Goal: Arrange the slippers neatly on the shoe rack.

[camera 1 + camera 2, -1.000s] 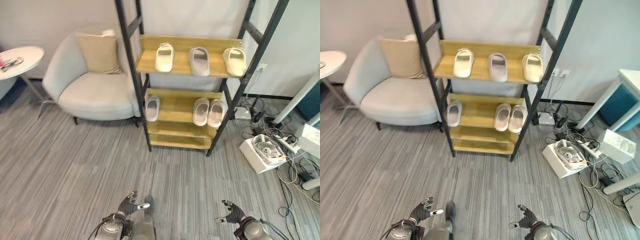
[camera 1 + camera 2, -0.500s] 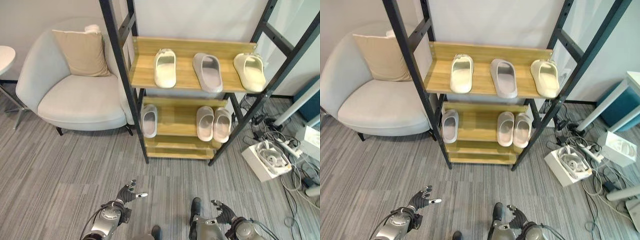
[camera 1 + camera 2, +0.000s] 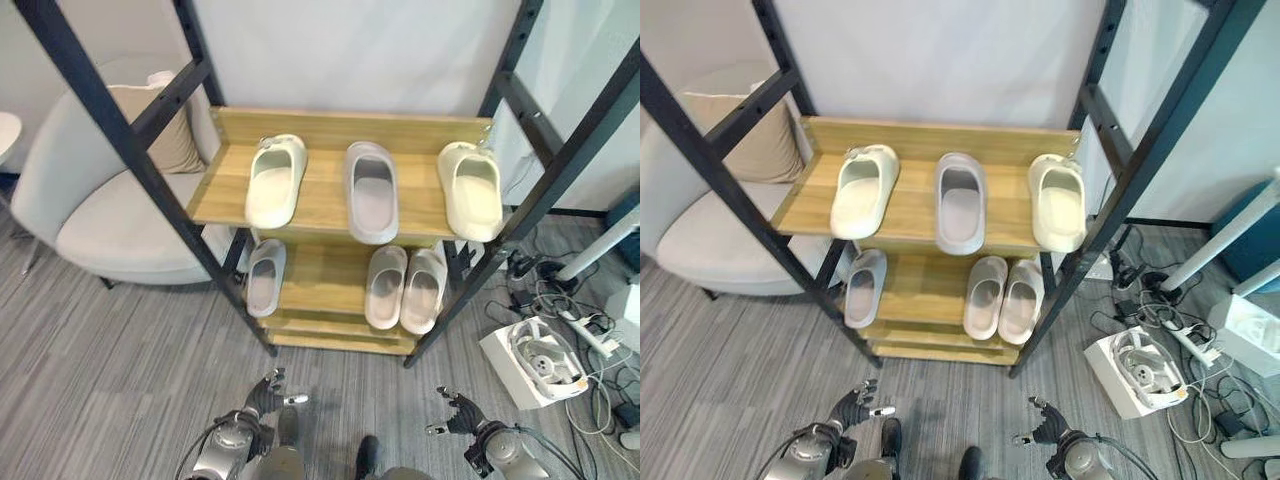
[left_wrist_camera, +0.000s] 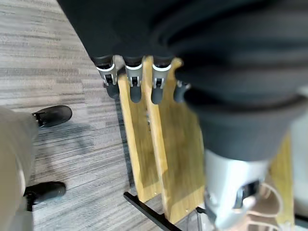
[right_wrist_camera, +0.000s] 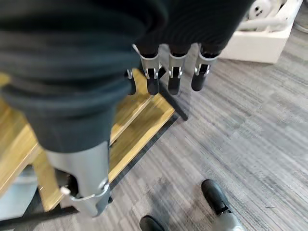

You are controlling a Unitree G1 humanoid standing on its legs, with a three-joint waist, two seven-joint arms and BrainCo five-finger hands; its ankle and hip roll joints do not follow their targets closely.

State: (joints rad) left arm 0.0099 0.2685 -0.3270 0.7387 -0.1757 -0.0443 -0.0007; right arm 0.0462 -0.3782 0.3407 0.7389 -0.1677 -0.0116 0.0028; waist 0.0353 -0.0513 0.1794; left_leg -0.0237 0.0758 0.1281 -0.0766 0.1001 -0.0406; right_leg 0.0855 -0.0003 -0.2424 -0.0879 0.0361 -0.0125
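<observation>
Six slippers sit on the shoe rack (image 3: pixel 340 215) — three on its upper shelf, three on the shelf below. Left hand (image 3: pixel 266 392) and right hand (image 3: pixel 458 412) hang low before the rack, fingers loose and spread — both holding nothing.

Silver hand (image 4: pixel 144 82) fingers, dark tips, black ribbed wrist cover.

Matt foam-like slippers (image 3: pixel 276 181), wooden shoe rack (image 3: pixel 320 205)
</observation>
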